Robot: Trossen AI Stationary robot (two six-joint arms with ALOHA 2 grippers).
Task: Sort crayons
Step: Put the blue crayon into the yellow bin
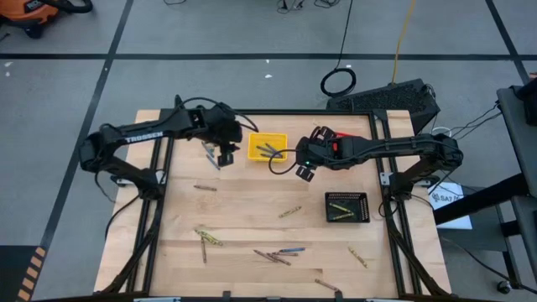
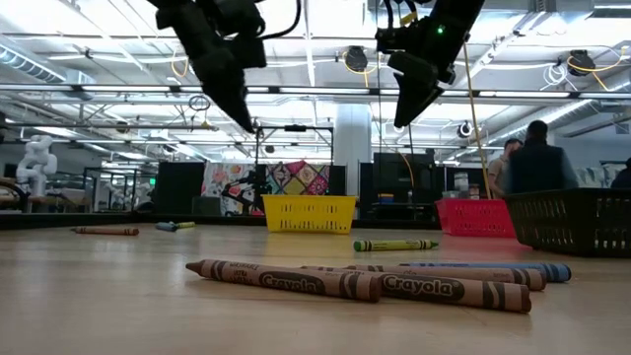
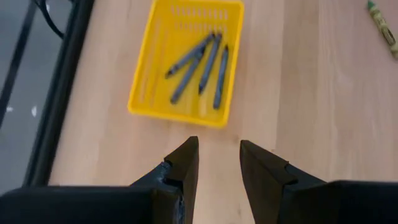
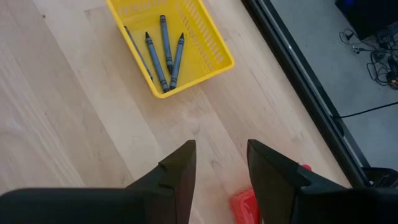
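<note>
- My left pincer [image 1: 223, 157] hangs above the table with its fingers [image 3: 186, 163] spread and nothing between them.
- Just ahead of that pincer sits the yellow basket [image 3: 149, 81], holding four blue-grey crayons [image 3: 205, 65] lying roughly side by side.
- My right pincer [image 1: 304, 172] also hangs in the air, on the other side of the yellow basket, its fingers [image 4: 180, 168] parted and empty.
- Close under my right wrist a bit of the red basket [image 4: 245, 205] peeks out; I cannot tell what lies in it.
- Out beyond my right pincer, toward the near side of the table, stands the black basket [image 1: 346, 207] with yellow-olive crayons [image 1: 340, 204] inside.
- Loose crayons [image 1: 277, 256] are scattered over the wooden table [image 1: 243, 218], some blue ones close by my left pincer: a brown and blue cluster at the near middle, one green-yellow stick [image 1: 290, 211] between my right pincer and that cluster, others toward the left and right near corners.
- People [image 2: 532, 158] stand in the room behind the table.
</note>
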